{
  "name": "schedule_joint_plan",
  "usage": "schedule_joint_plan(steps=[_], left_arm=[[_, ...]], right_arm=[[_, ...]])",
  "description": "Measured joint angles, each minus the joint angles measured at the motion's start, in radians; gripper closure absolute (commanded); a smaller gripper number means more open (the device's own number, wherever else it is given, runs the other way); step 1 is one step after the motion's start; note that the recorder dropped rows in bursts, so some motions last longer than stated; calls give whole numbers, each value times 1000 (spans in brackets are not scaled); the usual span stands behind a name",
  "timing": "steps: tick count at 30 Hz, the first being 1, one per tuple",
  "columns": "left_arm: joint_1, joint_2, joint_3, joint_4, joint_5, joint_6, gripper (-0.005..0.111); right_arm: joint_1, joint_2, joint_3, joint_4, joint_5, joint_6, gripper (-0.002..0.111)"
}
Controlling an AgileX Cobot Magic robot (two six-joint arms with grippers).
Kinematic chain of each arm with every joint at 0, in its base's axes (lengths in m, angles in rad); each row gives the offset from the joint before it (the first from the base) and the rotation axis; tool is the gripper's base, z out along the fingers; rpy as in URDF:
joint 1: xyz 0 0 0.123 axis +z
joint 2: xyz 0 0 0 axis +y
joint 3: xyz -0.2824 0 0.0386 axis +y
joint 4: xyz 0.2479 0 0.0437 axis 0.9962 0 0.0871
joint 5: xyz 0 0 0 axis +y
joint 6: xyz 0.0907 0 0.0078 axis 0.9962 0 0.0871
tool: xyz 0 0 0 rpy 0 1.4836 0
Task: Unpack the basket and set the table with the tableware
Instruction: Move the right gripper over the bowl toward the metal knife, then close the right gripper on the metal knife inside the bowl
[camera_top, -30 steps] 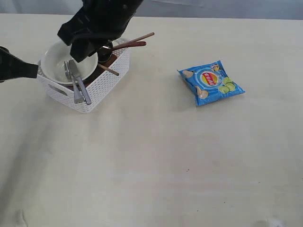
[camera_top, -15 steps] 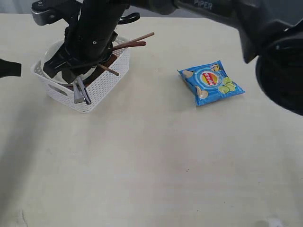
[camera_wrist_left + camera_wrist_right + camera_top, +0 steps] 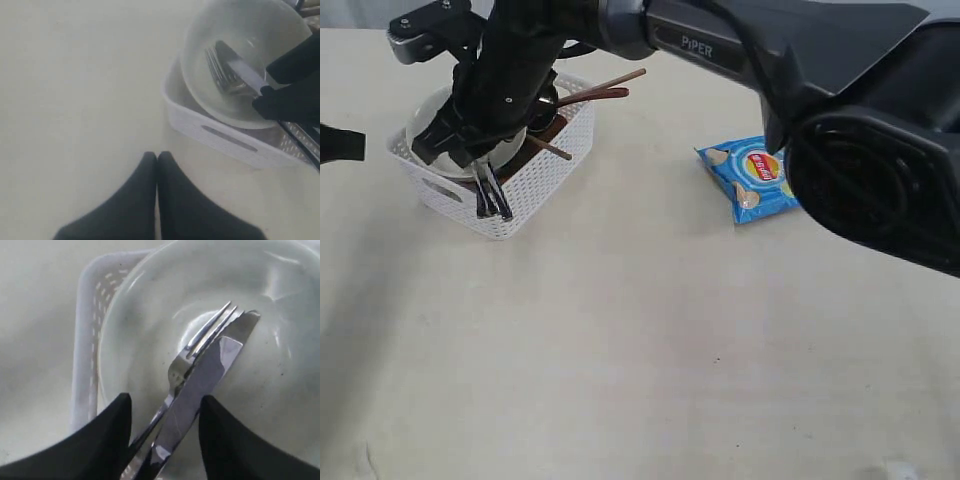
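My right gripper (image 3: 166, 410) hangs with jaws spread astride the knife (image 3: 210, 370) and fork (image 3: 200, 342), 2 pieces lying together in the bowl (image 3: 150, 305) inside the basket (image 3: 535, 180) near the table's (image 3: 650, 330) left edge. I'd clamp low across both handles (they overlap). My left gripper (image 3: 157, 165) is clenched and empty.

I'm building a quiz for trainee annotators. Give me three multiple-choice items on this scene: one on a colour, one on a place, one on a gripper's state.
1. The chip bag's main colour? A red; B green; C blue.
2. Where do the knife and fork lie? A on the chip bag; B in the bowl inside the basket; C on the floor.
3. The right gripper is: A open; B shut on a spoon; C out of view.
Answers: C, the wrapper is blue; B, both rest in the bowl; A, its jaws stand apart.
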Motion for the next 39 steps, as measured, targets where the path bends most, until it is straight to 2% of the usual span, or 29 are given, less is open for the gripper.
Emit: schedule_joint_plan(steps=[13, 15, 21, 32, 33, 36, 39], left_arm=[[0, 0, 0, 0, -2, 0, 107], [0, 0, 0, 0, -2, 0, 107], [0, 0, 0, 0, -6, 0, 107], [0, 0, 0, 0, -6, 0, 107], [0, 0, 0, 0, -6, 0, 107], [0, 0, 0, 0, -6, 0, 107], [0, 0, 0, 0, -6, 0, 107]], right_arm=[[0, 44, -1, -24, -98, 10, 66], [0, 50, -1, -24, -100, 12, 70], [0, 50, -1, -24, -116, 16, 91], [0, 50, -1, -27, -116, 22, 93], [0, 50, -1, -27, -116, 22, 94], [0, 50, -1, -27, -116, 29, 109], [0, 50, -1, -27, -116, 30, 109]])
